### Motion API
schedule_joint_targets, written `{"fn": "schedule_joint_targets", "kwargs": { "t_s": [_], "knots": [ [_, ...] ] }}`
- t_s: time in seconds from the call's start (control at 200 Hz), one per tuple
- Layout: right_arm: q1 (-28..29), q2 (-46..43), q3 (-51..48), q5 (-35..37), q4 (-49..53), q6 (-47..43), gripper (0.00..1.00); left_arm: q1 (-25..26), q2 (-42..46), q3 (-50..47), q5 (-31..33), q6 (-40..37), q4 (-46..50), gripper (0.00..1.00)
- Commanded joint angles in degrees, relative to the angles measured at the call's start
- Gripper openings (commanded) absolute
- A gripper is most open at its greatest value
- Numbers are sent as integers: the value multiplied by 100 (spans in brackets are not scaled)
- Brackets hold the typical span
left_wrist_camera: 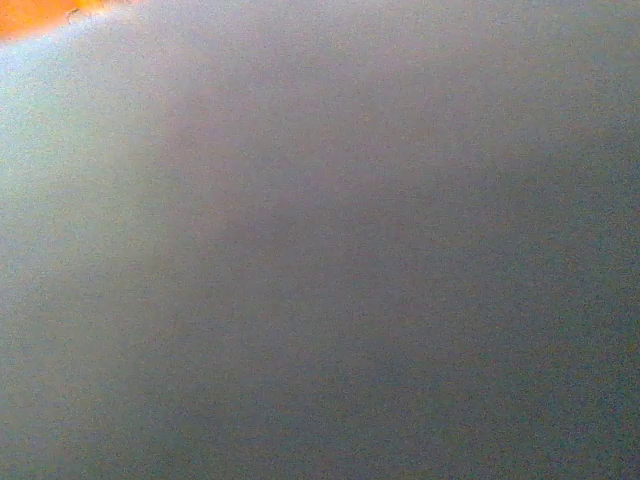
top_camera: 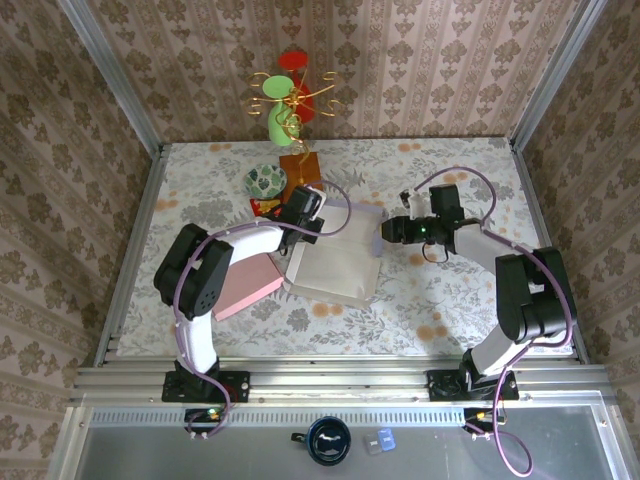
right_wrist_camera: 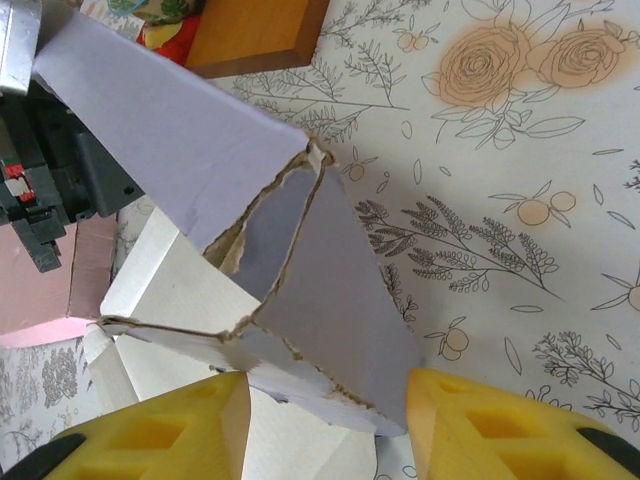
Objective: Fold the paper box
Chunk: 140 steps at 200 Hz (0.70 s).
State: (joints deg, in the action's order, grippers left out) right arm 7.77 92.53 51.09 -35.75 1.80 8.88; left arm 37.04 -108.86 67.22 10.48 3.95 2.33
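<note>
The white paper box lies half-flattened mid-table. My left gripper is at its far left edge, shut; the left wrist view is a blur of the box's grey surface, so its fingers are hidden and I cannot tell if it holds the paper. My right gripper is at the box's far right corner. In the right wrist view its yellow fingers stand apart on either side of a raised corner flap of the box, whose creases are torn. The right gripper is open. The left gripper's black body sits behind a raised flap.
A pink box lies against the paper box's left side. Behind the left gripper are a red packet, a patterned bowl and a wooden-based wire ornament. A dark mug sits on the near ledge.
</note>
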Motion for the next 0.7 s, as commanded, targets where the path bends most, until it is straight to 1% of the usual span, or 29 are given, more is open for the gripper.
{"fn": "schedule_joint_targets", "kwargs": {
  "t_s": [0.0,0.265,0.375,0.51,0.695],
  "knots": [
    [120,-68,190,215,144,-167,47,22,-83,57,16,-252,268,0],
    [380,-52,253,798,95,-157,44,31,-83,65,-18,-262,259,0],
    [593,-23,300,1259,127,-85,41,40,-92,73,-8,-250,276,0],
    [857,27,303,1931,101,79,34,56,-109,106,26,-233,328,0],
    [1136,119,402,2730,188,284,31,58,-111,120,32,-207,364,0]
  ]
}}
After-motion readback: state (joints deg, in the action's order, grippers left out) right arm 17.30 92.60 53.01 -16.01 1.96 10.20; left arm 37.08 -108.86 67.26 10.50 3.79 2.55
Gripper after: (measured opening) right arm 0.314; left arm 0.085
